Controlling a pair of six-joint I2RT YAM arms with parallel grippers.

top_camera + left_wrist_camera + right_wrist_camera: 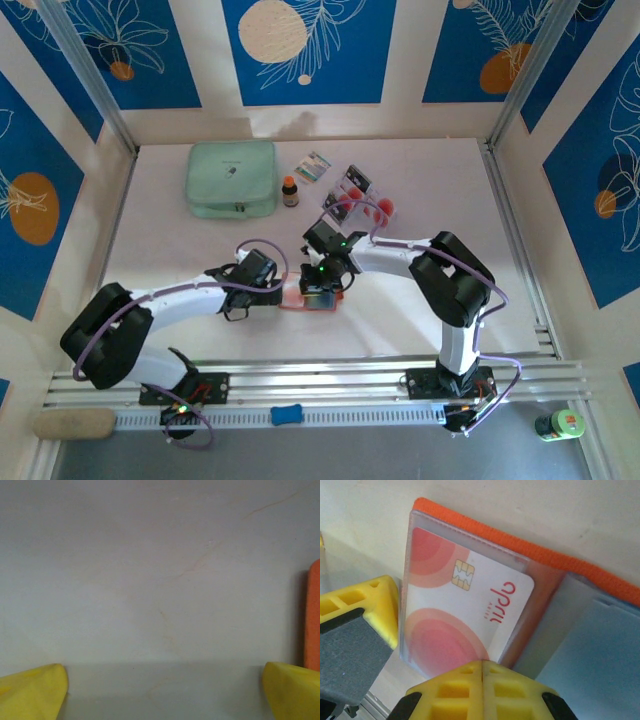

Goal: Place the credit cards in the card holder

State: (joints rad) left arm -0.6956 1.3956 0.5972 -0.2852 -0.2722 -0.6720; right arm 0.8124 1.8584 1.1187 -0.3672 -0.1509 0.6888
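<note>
You are partway through. Right in front of your right gripper [325, 272] the card holder [530, 550] lies open, and one card [465, 610], with red circles and a chip, already sits behind its clear pocket. The card's near end is hidden by a yellow finger [482, 690], so you cannot tell whether it is fully seated; that gripper is shut. Your left gripper [164, 672] has its jaws wide apart over bare table [150, 570], holding nothing, with the holder's orange edge just outside its right finger. The other credit cards [365, 200] lie in a loose cluster beyond the right gripper, away from its base. By my judgement, those remain to be fetched and pocketed.
</note>
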